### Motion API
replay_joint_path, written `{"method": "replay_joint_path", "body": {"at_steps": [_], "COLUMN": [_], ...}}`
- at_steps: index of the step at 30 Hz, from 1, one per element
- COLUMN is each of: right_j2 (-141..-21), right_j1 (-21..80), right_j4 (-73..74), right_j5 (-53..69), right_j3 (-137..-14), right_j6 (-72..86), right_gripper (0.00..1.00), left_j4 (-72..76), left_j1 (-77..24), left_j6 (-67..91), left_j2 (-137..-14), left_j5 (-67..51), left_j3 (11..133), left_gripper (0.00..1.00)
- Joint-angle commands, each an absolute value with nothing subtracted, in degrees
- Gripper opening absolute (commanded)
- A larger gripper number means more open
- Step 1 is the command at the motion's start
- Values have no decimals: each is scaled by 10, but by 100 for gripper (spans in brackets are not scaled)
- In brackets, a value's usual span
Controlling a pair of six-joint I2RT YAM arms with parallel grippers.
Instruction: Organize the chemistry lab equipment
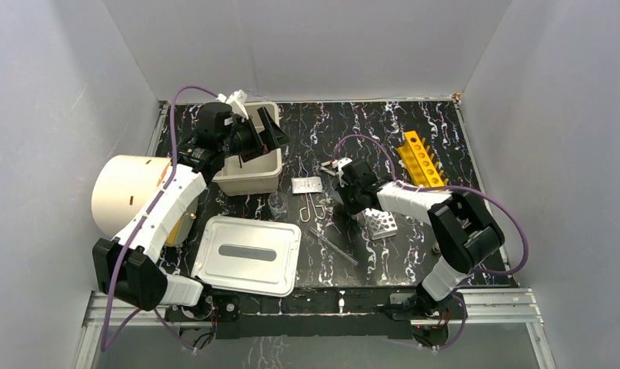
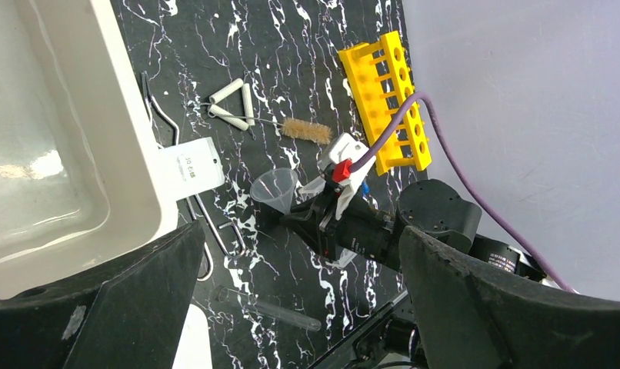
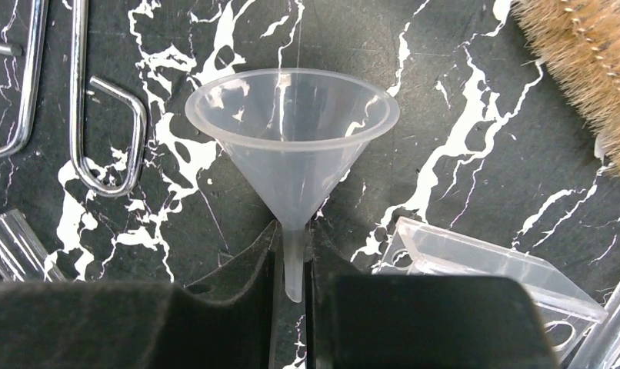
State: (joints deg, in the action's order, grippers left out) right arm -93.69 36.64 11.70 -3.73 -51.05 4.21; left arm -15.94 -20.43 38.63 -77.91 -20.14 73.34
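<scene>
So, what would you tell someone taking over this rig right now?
Left gripper: open and empty, above the cream bin.
Right gripper: shut on the stem of the clear funnel.
On the mat: wire tongs, beaker, glass tube, silver rack, yellow rack, brush.
Done: nothing shows in the bin yet.
Left: the funnel first, then everything else.

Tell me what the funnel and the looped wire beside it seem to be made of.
Funnel: probably plastic, translucent, slightly milky; the marbled table shows through it. Looped wire: likely steel or similar metal, shiny, with bright reflections.
</scene>
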Motion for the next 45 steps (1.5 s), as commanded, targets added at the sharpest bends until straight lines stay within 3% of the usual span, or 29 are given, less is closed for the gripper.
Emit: {"method": "replay_joint_path", "body": {"at_steps": [1, 6, 20, 26, 29, 33, 45], "right_j2": [-924, -875, -779, -778, -790, -804, -822], "right_j1": [370, 369, 359, 359, 359, 359, 361], "right_j4": [93, 94, 68, 8, 27, 55, 100], "right_j5": [-37, 4, 161, 240, 241, 244, 271], "right_j3": [-504, -530, -668, -680, -701, -733, -769], "right_j6": [41, 58, 149, 154, 96, 24, -82], "right_gripper": [17, 11, 12, 12, 12, 12, 13], "left_j4": [-166, -163, -57, -56, -53, -58, -53], "left_j1": [-202, -203, -204, -205, -206, -206, -208], "left_j6": [386, 392, 485, 696, 729, 734, 746], "left_j2": [-768, -768, -740, -745, -745, -758, -789], "left_j5": [-200, -206, -267, -261, -259, -285, -354], "left_j3": [759, 756, 709, 681, 678, 679, 692], "left_gripper": [97, 97, 98, 94, 91, 82, 38]}}
